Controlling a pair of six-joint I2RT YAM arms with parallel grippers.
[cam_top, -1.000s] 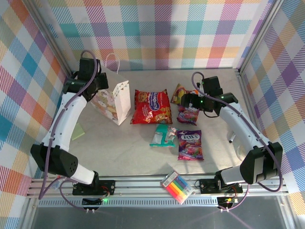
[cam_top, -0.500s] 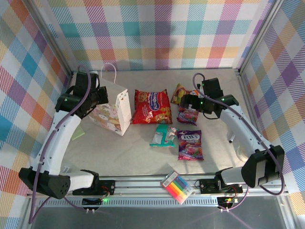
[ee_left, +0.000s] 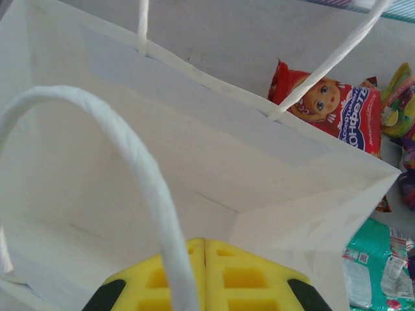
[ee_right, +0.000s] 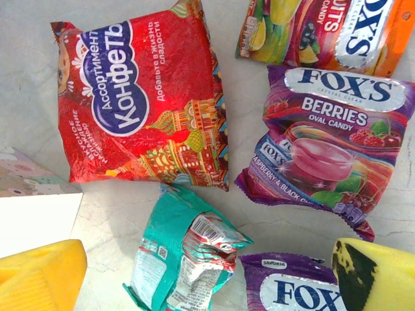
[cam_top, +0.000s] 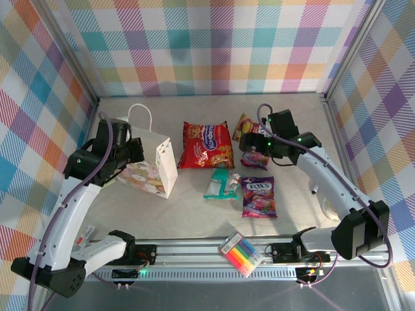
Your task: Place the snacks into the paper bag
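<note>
the paper bag [cam_top: 154, 170] is on the left part of the table [cam_top: 175, 214], leaning a little, its open mouth turned up toward the left arm. the left gripper [ee_left: 205, 275] is at the near rim of the bag. its 2 yellow pads [ee_left: 246, 278] are pressed together with no gap between them, and the bag seems pinched there, but the exact place of the pinch is hidden. 1 white rope handle [ee_left: 133, 162] curves down over the left pad. the inside of the bag shows bare white paper.

all 5 snacks lie flat on the table, outside the bag and to its right. the red chip bag [cam_top: 206, 144] is near the bag's right side. the teal packet [cam_top: 222, 184] lies closer to the near edge, and the purple candy bag [cam_top: 259, 196] is just beside it on the right. the orange packet [cam_top: 245, 126] and the magenta packet [cam_top: 255, 158] lie farther back, touching or overlapping each other.

the right gripper [cam_top: 249, 144] hangs above these 2 small packets. its yellow fingers [ee_right: 39, 275] stand wide apart and nothing is between them. in the right wrist view the teal packet lies on the table below the gap.

a flat pack of coloured markers [cam_top: 241, 254] lies at the near edge, on the rail between the arm bases.
</note>
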